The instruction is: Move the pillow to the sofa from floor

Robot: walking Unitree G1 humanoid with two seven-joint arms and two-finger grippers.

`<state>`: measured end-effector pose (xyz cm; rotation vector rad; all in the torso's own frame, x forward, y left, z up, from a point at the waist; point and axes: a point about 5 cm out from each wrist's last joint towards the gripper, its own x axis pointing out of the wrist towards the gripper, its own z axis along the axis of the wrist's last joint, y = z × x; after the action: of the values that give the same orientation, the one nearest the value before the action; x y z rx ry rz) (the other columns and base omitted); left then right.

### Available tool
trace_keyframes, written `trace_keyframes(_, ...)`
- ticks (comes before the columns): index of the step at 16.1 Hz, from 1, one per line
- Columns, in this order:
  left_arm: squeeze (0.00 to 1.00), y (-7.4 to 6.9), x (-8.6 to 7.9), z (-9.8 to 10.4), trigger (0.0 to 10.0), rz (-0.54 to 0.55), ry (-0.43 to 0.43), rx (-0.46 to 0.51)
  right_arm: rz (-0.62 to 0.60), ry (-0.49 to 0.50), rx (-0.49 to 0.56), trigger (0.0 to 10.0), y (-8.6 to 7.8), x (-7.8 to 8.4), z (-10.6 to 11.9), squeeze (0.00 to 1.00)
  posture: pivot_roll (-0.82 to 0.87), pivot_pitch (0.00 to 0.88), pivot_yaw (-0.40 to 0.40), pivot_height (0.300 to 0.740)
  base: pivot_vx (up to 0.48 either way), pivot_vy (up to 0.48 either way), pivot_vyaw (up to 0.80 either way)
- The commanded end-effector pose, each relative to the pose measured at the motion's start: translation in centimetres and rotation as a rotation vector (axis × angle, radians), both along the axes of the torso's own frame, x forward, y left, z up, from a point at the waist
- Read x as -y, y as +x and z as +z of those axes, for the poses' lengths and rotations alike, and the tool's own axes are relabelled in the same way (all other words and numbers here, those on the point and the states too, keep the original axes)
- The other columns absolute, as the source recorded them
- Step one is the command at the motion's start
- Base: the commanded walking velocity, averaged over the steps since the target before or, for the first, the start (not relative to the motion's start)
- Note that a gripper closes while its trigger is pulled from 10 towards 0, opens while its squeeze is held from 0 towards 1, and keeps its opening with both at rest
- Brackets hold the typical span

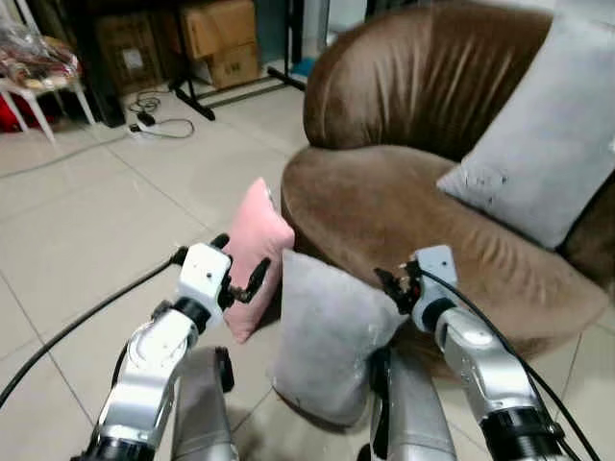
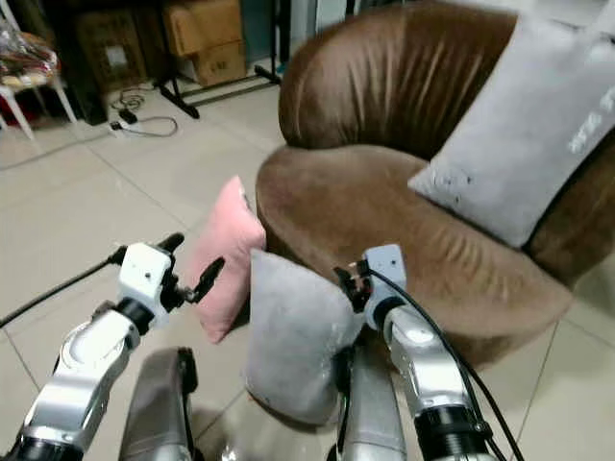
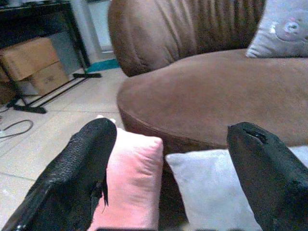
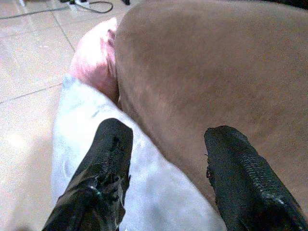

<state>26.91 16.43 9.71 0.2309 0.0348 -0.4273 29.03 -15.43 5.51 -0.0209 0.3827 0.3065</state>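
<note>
**Both tools hovering open over the floor pillows at the sofa front**

The left tool is hanging in the air with its fingers spread wide, holding nothing, just in front of the pink pillow. The right tool is also gaping open and empty, sitting just above the top edge of the grey pillow. Both pillows are standing upright on the tiled floor, side by side and leaning against the front of the brown sofa. Another grey cushion is resting against the sofa's back. Farther off, cardboard boxes and a power strip with cable are lying beyond on the floor.
</note>
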Motion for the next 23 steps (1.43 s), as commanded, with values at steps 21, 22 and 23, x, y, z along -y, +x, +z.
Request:
trace_keyframes(21, 0.0, -3.1, 0.7, -0.2, 10.0, -0.437, -0.001, -0.217, 0.16, -0.286, -0.252, 7.9, 2.9, -1.5, -3.6, 0.0, 0.02, 0.0, -0.071, 0.412, 0.0, 0.0, 0.0)
trace_keyframes(22, 0.0, -3.1, 0.7, -0.3, 10.0, -0.438, -0.002, -0.218, 0.161, -0.284, -0.255, 0.8, 2.8, -1.6, -3.7, 0.0, 0.02, 0.0, -0.074, 0.412, 0.0, 0.0, 0.0)
trace_keyframes(23, 0.0, -3.1, 0.7, -0.3, 10.0, -0.439, -0.002, -0.22, 0.168, -0.281, -0.257, 0.0, 2.7, -1.8, -3.8, 0.0, 0.02, 0.0, -0.076, 0.412, 0.0, 0.0, 0.0)
